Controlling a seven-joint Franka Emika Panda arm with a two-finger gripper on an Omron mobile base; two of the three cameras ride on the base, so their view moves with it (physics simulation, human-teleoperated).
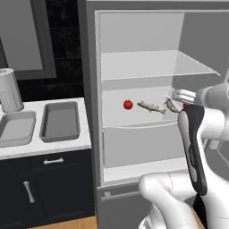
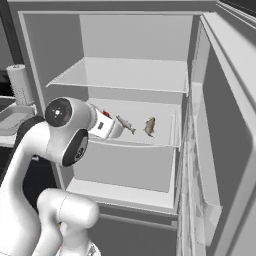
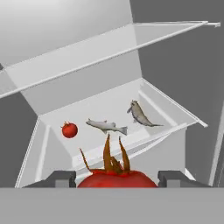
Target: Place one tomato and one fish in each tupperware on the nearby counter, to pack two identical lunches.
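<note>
the robot arm reaches into the open fridge [image 1: 134, 27], at the level of the middle shelf [image 2: 145, 137]. in the hand view the fingers [image 3: 117, 178] stand on either side of a red tomato [image 3: 117, 178] with a brown stalk, one dark tip at each flank of it, so they are grasping this tomato; in the left base view a sliver of red shows just beside the hand at the right end of the shelf. a second tomato [image 1: 128, 104] sits on the same shelf toward its left end, well apart from the hand. between it and the hand lies one fish [image 1: 151, 107], lengthwise along the shelf, and another fish [image 2: 149, 126] lies nearer the right wall of the fridge, turned more front to back. the glass shelf above holds nothing visible. to the left of the fridge the white bench [image 1: 53, 145] runs over dark navy cabinets [image 1: 44, 188] with silver handles, and on it the two tupperware trays lie side by side: the darker tray [image 1: 60, 120] next to the fridge, and the lighter tray [image 1: 17, 129] just beyond it to the left. both trays look empty. behind the lighter tray stands a pale cylindrical container [image 1: 9, 91], near the black tiled wall.
</note>
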